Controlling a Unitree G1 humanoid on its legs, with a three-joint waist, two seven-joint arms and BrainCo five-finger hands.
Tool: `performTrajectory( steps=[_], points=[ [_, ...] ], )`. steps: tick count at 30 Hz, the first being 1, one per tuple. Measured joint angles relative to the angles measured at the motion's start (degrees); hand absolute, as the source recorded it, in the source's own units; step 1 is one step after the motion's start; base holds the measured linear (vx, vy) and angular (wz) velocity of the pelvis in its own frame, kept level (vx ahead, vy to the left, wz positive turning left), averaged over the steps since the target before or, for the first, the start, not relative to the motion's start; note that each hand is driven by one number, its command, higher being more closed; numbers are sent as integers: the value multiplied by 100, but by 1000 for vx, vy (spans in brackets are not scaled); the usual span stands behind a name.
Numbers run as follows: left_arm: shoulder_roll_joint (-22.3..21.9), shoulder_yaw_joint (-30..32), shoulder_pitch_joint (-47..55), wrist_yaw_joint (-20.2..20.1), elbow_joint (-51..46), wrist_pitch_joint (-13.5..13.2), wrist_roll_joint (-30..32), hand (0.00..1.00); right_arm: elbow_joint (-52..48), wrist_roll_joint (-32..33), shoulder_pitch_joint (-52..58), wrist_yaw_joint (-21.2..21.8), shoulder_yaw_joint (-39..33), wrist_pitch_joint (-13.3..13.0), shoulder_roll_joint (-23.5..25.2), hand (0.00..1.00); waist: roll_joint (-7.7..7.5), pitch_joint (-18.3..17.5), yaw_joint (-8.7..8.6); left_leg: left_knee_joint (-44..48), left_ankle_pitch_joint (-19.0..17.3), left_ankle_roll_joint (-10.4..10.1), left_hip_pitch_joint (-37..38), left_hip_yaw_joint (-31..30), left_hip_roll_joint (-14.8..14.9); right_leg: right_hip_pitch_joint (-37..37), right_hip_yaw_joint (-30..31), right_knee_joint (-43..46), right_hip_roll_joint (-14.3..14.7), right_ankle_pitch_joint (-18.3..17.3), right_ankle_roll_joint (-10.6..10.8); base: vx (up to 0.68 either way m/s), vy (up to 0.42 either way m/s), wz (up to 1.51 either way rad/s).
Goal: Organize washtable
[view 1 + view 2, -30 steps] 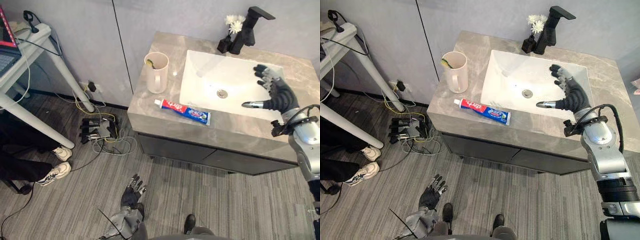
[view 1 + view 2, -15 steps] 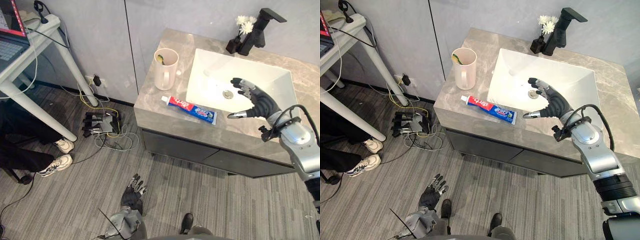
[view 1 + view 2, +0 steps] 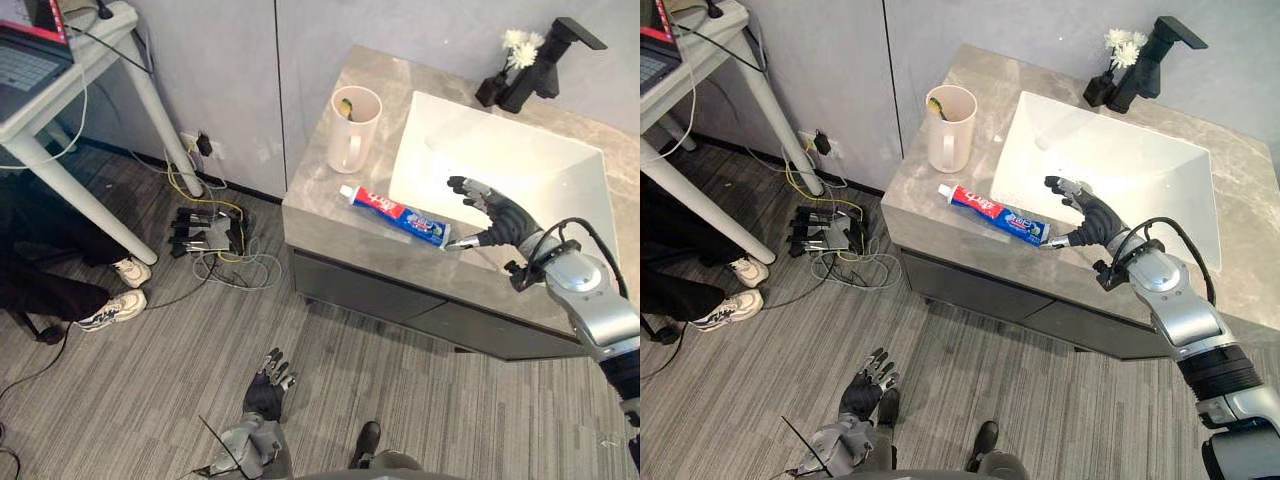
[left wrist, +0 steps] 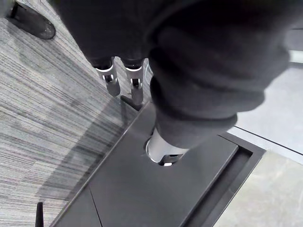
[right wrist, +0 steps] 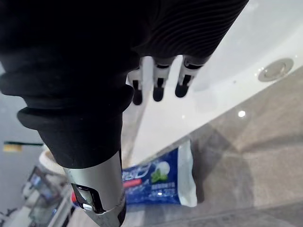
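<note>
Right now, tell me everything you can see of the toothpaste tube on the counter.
The toothpaste tube lies flat on the grey stone-look counter, in front of the cup, beside the sink's near corner. It looks like soft plastic: white cap toward the cup, red then blue body, flat crimped end toward the right hand. That open hand's thumb tip is at the crimped end; contact cannot be told.

Lab-like office: washtable (image 3: 312, 196) beside laptop desk (image 3: 112, 32) and floor cables (image 3: 226, 266)

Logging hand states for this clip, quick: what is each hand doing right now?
Left hand: open, fingers relaxed, hanging low, holding nothing.
Right hand: open, fingers spread, thumb by the end of the toothpaste tube, not gripping it.
</note>
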Motion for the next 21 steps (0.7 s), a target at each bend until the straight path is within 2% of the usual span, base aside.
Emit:
performTrajectory(
  steps=[9, 16, 21],
  points=[
    [2, 1, -5, 6, 2, 1, -19, 0, 162, -11, -175, -5, 183, 32, 0, 0, -41, 22, 7, 0, 41, 3, -123, -72, 0, -79, -74, 0, 5, 14, -5, -10, 0, 4],
    [42, 2, -32, 16, -73, 0, -130, 0, 318, 107, -350, -9, 228, 74, 0, 0, -140, 95, 4, 0, 50, 6, -179, -62, 11, -136, -68, -12, 4, 24, -17, 0, 1, -1],
    [53, 10, -60, 27, -155, -1, -129, 0, 324, 107, -505, -15, 241, 74, 0, 0, -169, 187, 63, 0, 50, 6, -219, 15, 11, -220, 17, -34, 2, 62, -16, 0, 5, -8]
  ],
)
